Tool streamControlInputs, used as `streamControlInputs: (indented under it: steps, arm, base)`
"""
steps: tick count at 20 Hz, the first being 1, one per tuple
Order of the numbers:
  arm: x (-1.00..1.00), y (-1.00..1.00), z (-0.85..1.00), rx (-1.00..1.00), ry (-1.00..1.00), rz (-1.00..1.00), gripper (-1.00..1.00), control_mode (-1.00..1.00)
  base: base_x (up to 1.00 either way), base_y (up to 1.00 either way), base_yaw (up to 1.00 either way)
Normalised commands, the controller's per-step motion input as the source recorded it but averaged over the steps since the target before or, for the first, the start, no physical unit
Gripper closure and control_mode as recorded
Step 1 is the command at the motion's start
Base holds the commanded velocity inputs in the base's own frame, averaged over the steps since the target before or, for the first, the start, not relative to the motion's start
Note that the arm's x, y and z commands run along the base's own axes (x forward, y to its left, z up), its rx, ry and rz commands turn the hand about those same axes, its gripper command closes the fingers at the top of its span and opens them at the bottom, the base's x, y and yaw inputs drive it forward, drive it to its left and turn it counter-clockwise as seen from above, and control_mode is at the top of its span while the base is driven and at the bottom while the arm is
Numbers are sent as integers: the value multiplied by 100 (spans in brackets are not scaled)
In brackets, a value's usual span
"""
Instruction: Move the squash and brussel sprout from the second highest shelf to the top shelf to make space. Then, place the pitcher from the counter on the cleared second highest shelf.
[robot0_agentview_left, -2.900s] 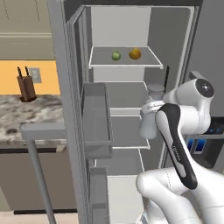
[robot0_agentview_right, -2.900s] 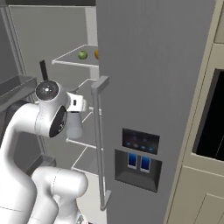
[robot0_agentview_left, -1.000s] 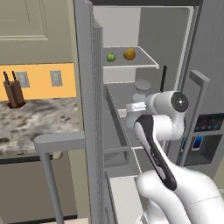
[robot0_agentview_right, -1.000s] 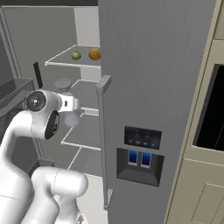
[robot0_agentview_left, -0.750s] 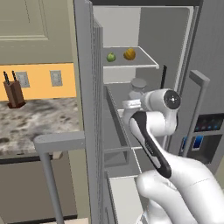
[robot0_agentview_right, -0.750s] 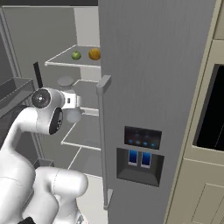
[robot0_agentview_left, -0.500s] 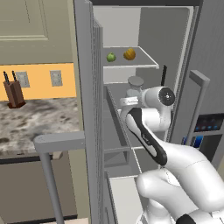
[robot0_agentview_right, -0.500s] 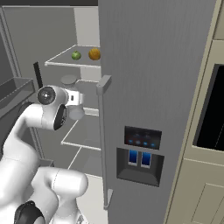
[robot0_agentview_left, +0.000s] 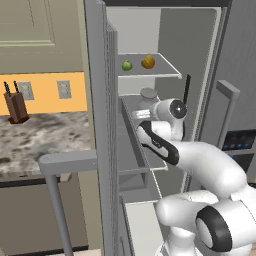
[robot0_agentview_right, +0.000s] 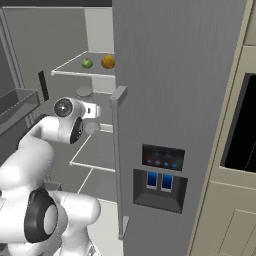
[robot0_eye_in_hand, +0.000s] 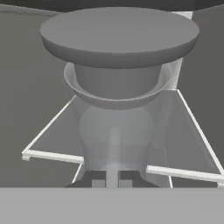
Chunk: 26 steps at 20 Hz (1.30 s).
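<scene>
Both base views look forward and down into the open fridge (robot0_agentview_left: 165, 30) from behind the arm, one from each side. The hand view sits very near the pitcher (robot0_eye_in_hand: 117, 87), lid at top.

Setting: a rendered home kitchen. Centre of the left base view, an open fridge (robot0_agentview_left: 165, 30) with pale inner shelves (robot0_agentview_left: 150, 72) and produce on the upper one. Right base view: its grey door (robot0_agentview_right: 180, 75) carries a dispenser panel (robot0_agentview_right: 160, 172) and a long handle (robot0_agentview_right: 117, 160). Left of frame in the left base view: speckled stone counter (robot0_agentview_left: 45, 140), knife block (robot0_agentview_left: 15, 106), orange backsplash with outlets (robot0_agentview_left: 64, 89), panelled wall cabinet (robot0_agentview_left: 35, 30) above.
</scene>
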Motion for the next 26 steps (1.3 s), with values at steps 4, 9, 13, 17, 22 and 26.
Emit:
streamControlInputs:
  steps: [4, 9, 13, 17, 22, 26]
  arm:
    - [59, 0, -6, 0, 0, -1, 100, -100]
    - [53, 3, -2, 0, 0, -1, 100, -100]
    - [24, 9, -16, -5, -6, -3, 100, -100]
    - [11, 11, -24, -9, -13, -3, 100, -100]
    - [45, 2, -7, -2, -4, -3, 100, -100]
    - [62, 1, 0, 0, 0, -2, 100, -100]
  base:
    - [0, 0, 0]
    - [0, 0, 0]
    - [0, 0, 0]
    - [0, 0, 0]
    - [0, 0, 0]
    - [0, 0, 0]
